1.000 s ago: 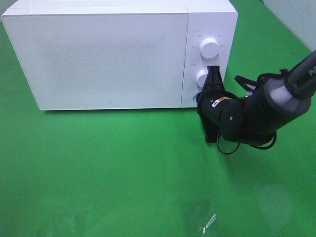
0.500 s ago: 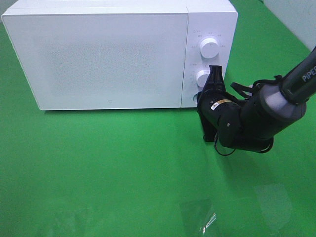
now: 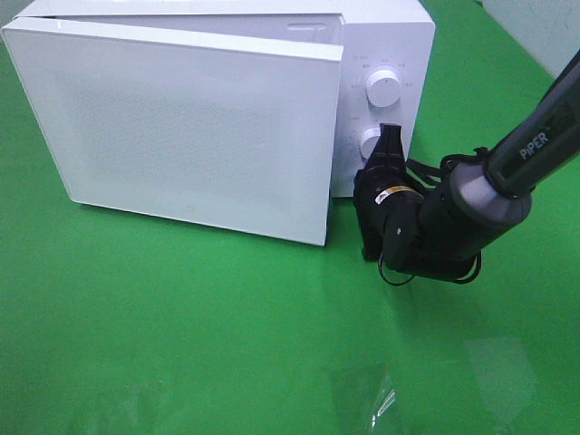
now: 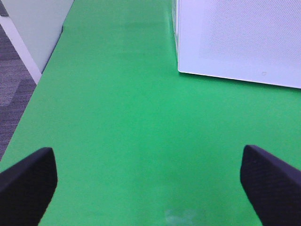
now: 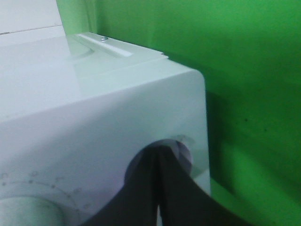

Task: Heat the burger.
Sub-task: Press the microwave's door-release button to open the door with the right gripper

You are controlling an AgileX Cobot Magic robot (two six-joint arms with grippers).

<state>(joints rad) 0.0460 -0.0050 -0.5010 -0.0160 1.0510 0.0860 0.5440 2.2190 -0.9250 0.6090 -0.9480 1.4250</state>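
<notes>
Green cloth and white casing fill every view. The burger shows in none of them, so I cannot tell where it lies, which way it faces, or how its long axis runs. A round bun would have hardly any long axis in any case. The microwave (image 3: 385,32) hides its cavity behind the door (image 3: 181,127), which stands ajar with its free edge clear of the control panel.

The right gripper (image 3: 391,136), jaws pressed together with nothing between them, points its tip at the panel's lower corner, just beside the lower knob (image 3: 370,140). The left gripper (image 4: 149,181) hangs with jaws wide and empty, off the microwave's hinge side.

Likely risks:
- The closed tip could slide onto the knob and start an empty oven.
- The door could swing wider and clip the right arm, or settle too narrow to let the burger in.
</notes>
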